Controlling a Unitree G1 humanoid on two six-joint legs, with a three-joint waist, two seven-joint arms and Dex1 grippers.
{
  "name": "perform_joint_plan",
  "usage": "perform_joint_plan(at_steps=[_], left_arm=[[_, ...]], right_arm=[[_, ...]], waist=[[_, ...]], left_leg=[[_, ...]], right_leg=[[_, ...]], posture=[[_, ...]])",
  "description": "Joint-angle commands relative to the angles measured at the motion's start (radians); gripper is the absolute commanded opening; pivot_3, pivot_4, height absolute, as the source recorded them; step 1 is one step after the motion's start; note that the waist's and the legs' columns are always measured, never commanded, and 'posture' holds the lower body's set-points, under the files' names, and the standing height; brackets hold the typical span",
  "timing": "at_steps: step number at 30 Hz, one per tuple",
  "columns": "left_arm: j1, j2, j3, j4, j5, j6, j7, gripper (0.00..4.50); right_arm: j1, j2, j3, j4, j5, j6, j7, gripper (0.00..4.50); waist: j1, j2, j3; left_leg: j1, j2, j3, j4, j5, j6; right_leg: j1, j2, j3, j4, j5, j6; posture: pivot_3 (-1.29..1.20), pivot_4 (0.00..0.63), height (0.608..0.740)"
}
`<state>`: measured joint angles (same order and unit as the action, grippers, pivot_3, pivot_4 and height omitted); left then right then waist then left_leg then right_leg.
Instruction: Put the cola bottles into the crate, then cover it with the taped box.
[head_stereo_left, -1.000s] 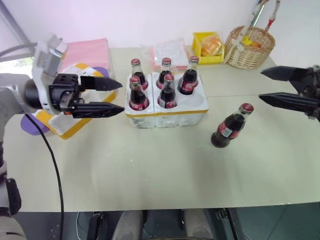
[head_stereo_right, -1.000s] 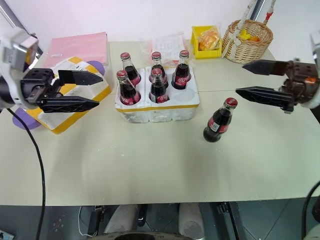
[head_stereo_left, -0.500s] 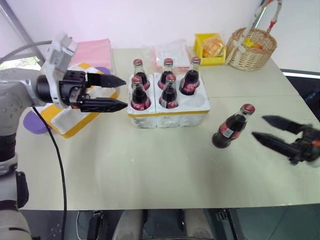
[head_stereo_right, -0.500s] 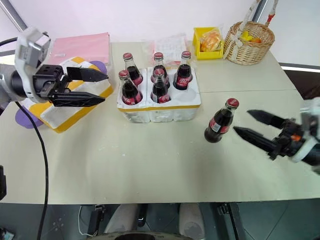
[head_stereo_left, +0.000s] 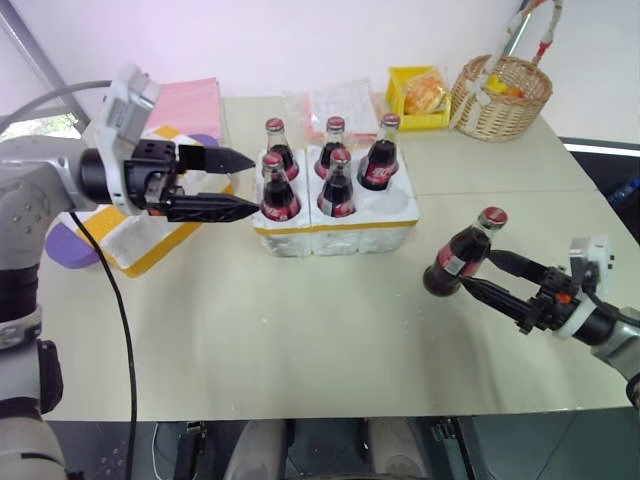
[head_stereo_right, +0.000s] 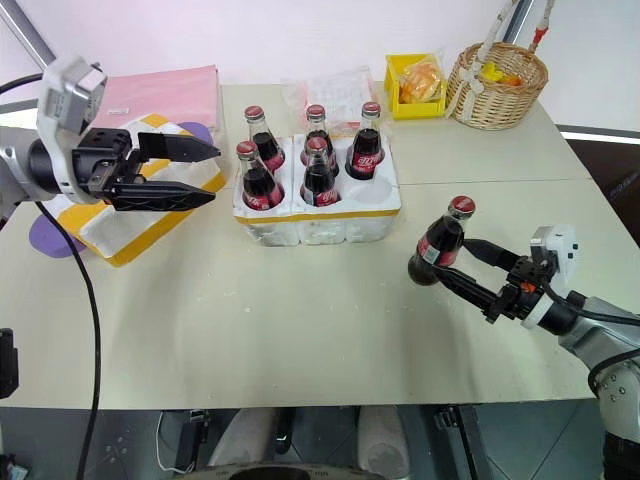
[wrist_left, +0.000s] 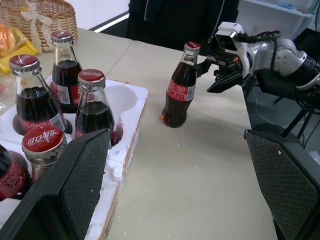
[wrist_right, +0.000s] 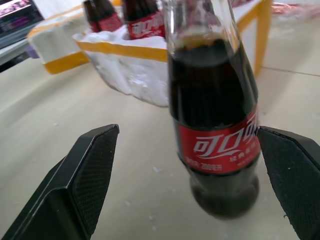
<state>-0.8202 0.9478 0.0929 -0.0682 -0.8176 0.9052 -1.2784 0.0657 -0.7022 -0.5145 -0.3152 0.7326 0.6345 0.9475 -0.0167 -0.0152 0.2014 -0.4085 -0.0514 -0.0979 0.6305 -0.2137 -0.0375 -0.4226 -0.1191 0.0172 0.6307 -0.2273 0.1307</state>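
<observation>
Pale worktop (head_stereo_left: 300, 350) carries the crate (head_stereo_left: 335, 222) with five cola bottles; sixth bottle (head_stereo_left: 461, 256) stands between the spread, ungripping right end effector (head_stereo_left: 482, 276); left end effector (head_stereo_left: 235, 184) gapes empty beside the crate.

A cola bottle (wrist_right: 215, 125) stands between the right hand's (wrist_right: 200, 185) spread fingers, crate (wrist_right: 135, 65) behind it.

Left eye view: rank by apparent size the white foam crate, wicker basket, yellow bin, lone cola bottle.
1. White foam crate with yellow tape band
2. Woven wicker basket
3. Lone glass cola bottle, red cap and small yellow plastic bin: look alike; bin sits farther, so unranked.
</observation>
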Motion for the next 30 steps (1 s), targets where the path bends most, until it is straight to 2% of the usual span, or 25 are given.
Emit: perform_joint_plan(at_steps=[1, 17, 19, 22, 27, 30], left_arm=[[-0.021, 0.005, 0.024, -0.026, -0.009, -0.004, 0.003, 4.46], [-0.011, 0.011, 0.026, -0.047, -0.008, -0.001, 0.010, 4.46], [-0.009, 0.011, 0.028, -0.050, -0.011, 0.002, 0.013, 4.50], [0.000, 0.013, 0.033, -0.058, -0.021, 0.015, 0.017, 4.50], [0.021, 0.019, 0.044, -0.085, -0.047, 0.035, 0.005, 4.50], [0.037, 0.011, 0.043, -0.108, -0.052, 0.031, 0.020, 4.50]], right_arm=[[-0.028, -0.010, 0.019, 0.034, -0.020, -0.049, 0.001, 4.50], [-0.155, 0.034, 0.154, 0.210, -0.065, -0.124, -0.019, 4.50], [-0.164, 0.036, 0.154, 0.218, -0.059, -0.124, -0.022, 3.95], [-0.175, 0.030, 0.151, 0.214, -0.036, -0.111, -0.011, 2.80], [-0.193, 0.005, 0.130, 0.205, -0.015, -0.087, -0.007, 2.80], [-0.232, -0.047, 0.120, 0.213, -0.021, -0.085, 0.020, 2.80]], waist=[[0.000, 0.000, 0.000], [0.000, 0.000, 0.000], [-0.001, 0.000, 0.000], [-0.001, 0.000, 0.000], [-0.003, 0.000, 0.000], [-0.001, 0.000, 0.000]], left_leg=[[0.000, 0.000, 0.000, 0.000, 0.000, 0.000], [0.000, 0.000, 0.000, 0.000, 0.000, 0.000], [0.000, 0.000, 0.000, 0.000, 0.000, 0.000], [0.000, 0.000, 0.000, 0.000, 0.000, 0.000], [0.000, 0.000, 0.000, -0.001, 0.000, 0.000], [0.000, 0.000, 0.000, 0.000, 0.000, 0.000]], right_leg=[[0.000, 0.000, 0.000, 0.000, 0.000, 0.000], [0.000, 0.000, 0.000, 0.000, 0.000, 0.000], [0.000, 0.000, 0.000, 0.000, 0.000, 0.000], [0.000, 0.000, 0.000, 0.000, 0.000, 0.000], [0.000, 0.000, 0.000, 0.000, 0.000, 0.000], [0.000, 0.000, 0.000, 0.000, 0.000, 0.000]], posture=[[0.00, 0.150, 0.738], [0.00, 0.150, 0.738], [0.00, 0.150, 0.738], [0.00, 0.150, 0.738], [0.00, 0.150, 0.738], [0.00, 0.150, 0.738]])
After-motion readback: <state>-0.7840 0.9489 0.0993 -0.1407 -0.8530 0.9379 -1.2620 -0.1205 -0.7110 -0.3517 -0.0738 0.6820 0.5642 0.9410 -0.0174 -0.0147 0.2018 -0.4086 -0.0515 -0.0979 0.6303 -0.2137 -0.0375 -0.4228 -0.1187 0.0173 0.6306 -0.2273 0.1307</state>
